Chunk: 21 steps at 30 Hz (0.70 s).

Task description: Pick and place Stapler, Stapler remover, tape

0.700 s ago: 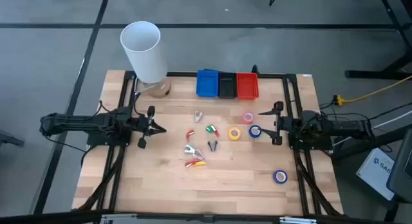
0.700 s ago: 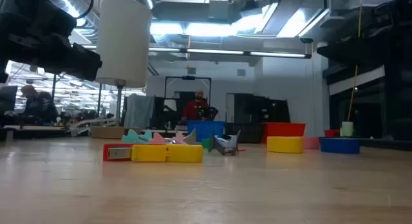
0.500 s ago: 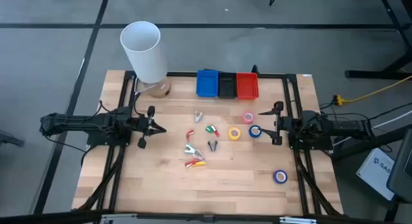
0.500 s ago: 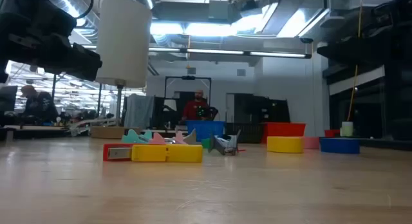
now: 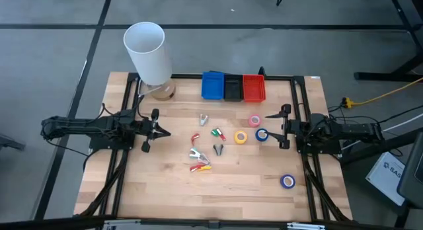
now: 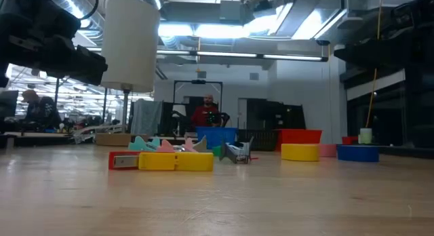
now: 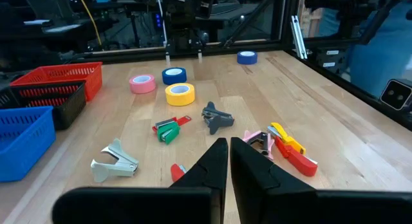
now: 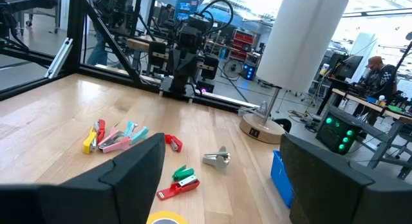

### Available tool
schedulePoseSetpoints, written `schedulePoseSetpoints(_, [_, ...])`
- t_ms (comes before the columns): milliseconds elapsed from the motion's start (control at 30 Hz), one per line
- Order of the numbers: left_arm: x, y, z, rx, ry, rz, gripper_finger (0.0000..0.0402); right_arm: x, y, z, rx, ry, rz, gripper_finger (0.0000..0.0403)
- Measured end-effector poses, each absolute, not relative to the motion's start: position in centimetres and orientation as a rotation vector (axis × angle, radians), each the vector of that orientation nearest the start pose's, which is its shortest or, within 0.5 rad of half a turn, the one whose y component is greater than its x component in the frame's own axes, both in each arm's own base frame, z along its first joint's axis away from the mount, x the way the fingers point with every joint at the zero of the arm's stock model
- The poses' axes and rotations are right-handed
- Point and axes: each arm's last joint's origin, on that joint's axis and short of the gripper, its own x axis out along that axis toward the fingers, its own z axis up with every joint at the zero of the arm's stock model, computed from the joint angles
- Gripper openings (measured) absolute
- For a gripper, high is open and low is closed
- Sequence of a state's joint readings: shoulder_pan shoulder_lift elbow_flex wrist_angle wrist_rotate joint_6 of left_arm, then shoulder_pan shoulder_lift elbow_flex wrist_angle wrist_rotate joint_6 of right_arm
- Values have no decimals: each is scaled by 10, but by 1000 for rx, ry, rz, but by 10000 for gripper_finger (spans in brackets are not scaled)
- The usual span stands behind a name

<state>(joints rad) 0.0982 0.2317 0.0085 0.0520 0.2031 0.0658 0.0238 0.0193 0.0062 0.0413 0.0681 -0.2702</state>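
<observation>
Overhead, the left gripper (image 5: 165, 133) sits at centre-left of the frame with its fingers pressed together and nothing between them, while the right gripper (image 5: 272, 130) sits at centre-right with its fingers spread wide, also holding nothing. Between them, on the wooden table (image 5: 238, 190), lie the small staplers and staple removers (image 5: 206, 143) in a loose cluster at mid-frame. Just right of this cluster sit the pink tape (image 5: 254, 120), the yellow tape (image 5: 241, 137) and a blue tape (image 5: 262, 134), the last close to the right gripper. A second blue tape (image 5: 287, 182) lies apart at lower right. Blue, black and red bins (image 5: 233, 86) line the table's upper edge, with a white lamp (image 5: 147, 51) at upper left.
</observation>
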Motion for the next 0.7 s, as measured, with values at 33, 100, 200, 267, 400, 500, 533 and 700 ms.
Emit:
schedulePoseSetpoints(33, [110,5,152,40,167,-110,16,98,0,168,-269,-22,-48,310])
schedulePoseSetpoints(100, [110,5,152,40,166,-110,15,98,0,168,-269,-22,-48,310])
schedulePoseSetpoints(200, [110,5,152,40,166,-110,16,98,0,168,-269,-22,-48,310])
schedulePoseSetpoints(267, [110,5,152,40,166,-110,15,98,0,168,-269,-22,-47,310])
schedulePoseSetpoints(400, [110,5,152,40,166,-110,15,98,0,168,-269,-22,-48,310])
schedulePoseSetpoints(500, [110,5,152,40,166,-110,16,98,0,168,-269,-22,-48,310])
schedulePoseSetpoints(533, [110,5,152,40,166,-111,15,98,0,168,-269,-22,-47,310])
schedulePoseSetpoints(700, [110,5,152,40,166,-110,15,96,0,177,-271,20,-42,310])
